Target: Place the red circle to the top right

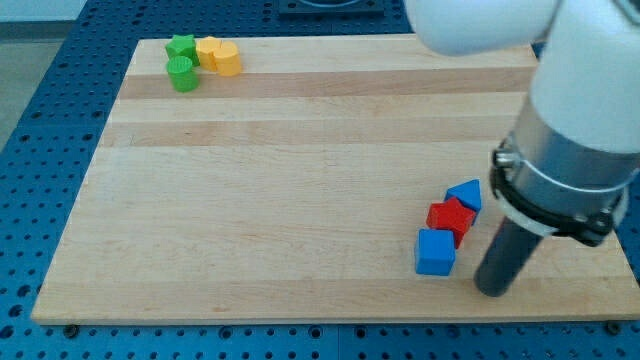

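Note:
My tip [494, 291] rests on the board near the view's bottom right, just right of a blue cube [435, 252] with a small gap between them. A red block [450, 217], whose shape looks more like a star than a circle, sits up and left of the tip, touching the blue cube. A blue triangular block [465, 194] sits against the red block's upper right side. No clearly round red block shows; the arm hides part of the board's right side.
A green star [181, 46], a green cylinder [182, 74] and two yellow blocks [207, 50] [228, 60] cluster at the view's top left. The wooden board [300, 180] lies on a blue perforated table. The white arm body covers the view's top right.

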